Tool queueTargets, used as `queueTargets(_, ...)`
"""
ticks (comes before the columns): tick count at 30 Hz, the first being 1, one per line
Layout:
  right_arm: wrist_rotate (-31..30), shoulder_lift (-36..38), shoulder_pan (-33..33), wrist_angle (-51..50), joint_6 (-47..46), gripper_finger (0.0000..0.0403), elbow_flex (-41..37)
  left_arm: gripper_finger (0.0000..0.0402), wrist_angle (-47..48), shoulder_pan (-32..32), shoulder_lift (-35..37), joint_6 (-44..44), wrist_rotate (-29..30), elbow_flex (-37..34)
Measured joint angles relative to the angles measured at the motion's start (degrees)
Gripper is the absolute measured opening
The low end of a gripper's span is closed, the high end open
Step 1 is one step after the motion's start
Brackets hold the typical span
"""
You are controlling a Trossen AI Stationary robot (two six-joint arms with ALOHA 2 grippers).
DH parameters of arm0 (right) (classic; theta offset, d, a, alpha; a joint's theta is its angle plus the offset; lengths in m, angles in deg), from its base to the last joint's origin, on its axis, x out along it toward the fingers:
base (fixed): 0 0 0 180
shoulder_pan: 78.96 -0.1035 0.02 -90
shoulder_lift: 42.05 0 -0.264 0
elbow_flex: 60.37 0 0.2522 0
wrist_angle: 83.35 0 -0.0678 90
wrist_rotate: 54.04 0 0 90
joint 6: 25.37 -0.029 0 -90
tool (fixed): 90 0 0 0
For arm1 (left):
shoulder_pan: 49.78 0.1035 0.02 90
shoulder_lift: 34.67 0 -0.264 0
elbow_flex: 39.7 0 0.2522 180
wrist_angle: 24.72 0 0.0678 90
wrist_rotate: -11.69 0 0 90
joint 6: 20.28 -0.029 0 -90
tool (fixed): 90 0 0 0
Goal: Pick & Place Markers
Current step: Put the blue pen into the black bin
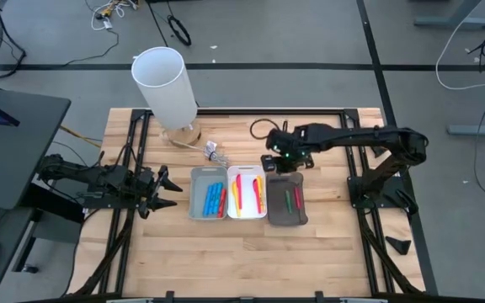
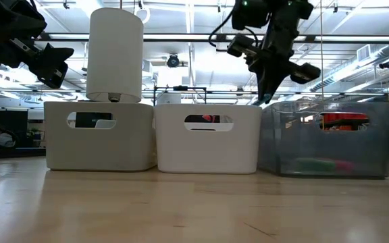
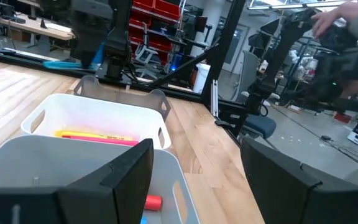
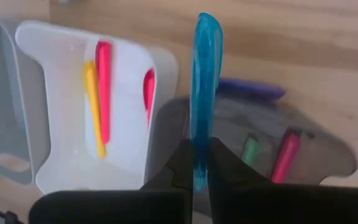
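We are holding 1 blue marker [image 4: 204, 93] pinched in the right gripper [image 4: 194, 163], its long axis running straight out past the fingertips, above the far end of the dark tray [image 1: 285, 200] with the white tray [image 1: 246, 192] beside it. Our left gripper [image 1: 160, 192] is waiting wide open beside the grey tray [image 1: 208, 193]. We are struggling to make out which tray lies directly below the marker tip.

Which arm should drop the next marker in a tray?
Right. The right gripper is shut on a blue marker, above the dark tray. The left gripper is open and empty beside the grey tray.
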Motion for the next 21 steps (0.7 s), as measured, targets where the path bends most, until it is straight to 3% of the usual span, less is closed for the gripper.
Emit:
queueTargets(13, -5.23, 0.42, -15.29, 0.15, -15.96, 0.0013, 0.07, 0.0248, 0.00, 0.00, -0.02, 0.00, 0.01, -0.01)
queueTargets(21, -7.56, 0.42, -19.53, 0.16, -21.21, 0.0013, 0.05, 0.0248, 0.00, 0.00, -0.02, 0.01, 0.02, -0.01)
